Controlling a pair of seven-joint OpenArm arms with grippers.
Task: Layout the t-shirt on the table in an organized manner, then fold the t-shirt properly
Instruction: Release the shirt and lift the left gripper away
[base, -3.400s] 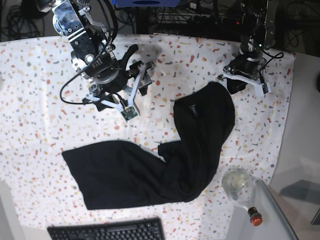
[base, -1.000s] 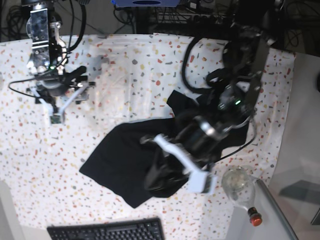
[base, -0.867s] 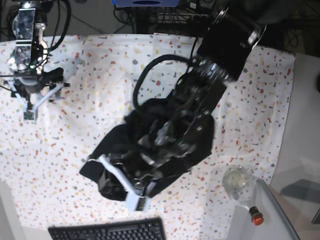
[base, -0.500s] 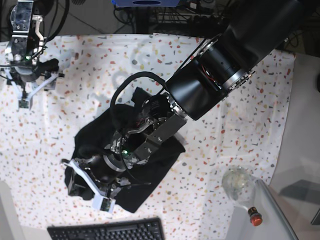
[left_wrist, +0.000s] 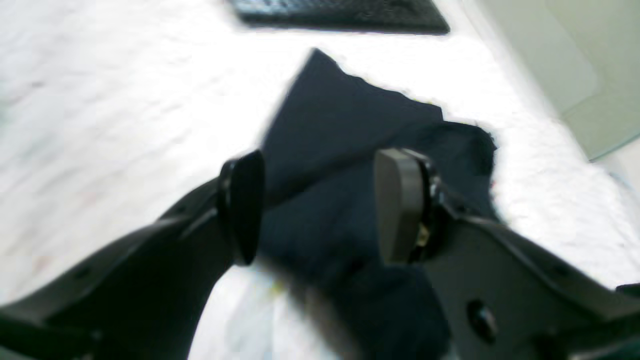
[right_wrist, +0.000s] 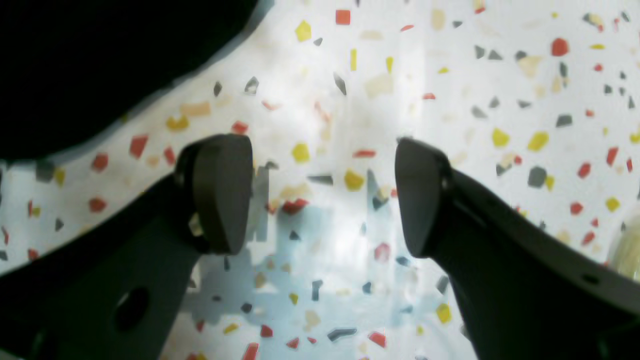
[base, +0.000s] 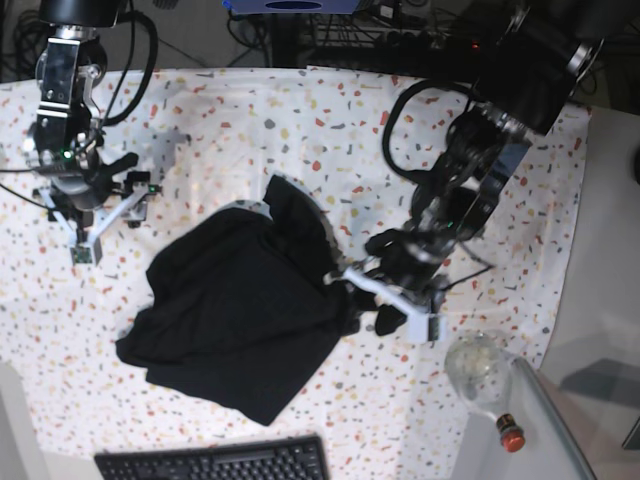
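Where the speckled white cloth of the table (base: 300, 110) lies bare at the base view's left, the right gripper (base: 95, 215) hangs with its dark rounded pads spread apart, nothing between them. Just beyond it toward the middle, the t-shirt (base: 235, 310), soft matte black fabric, lies bunched in an irregular rumpled heap with overlapping folds. At the heap's far edge, the left gripper (base: 385, 300) stands spread too, empty, the cloth just beside its pads.
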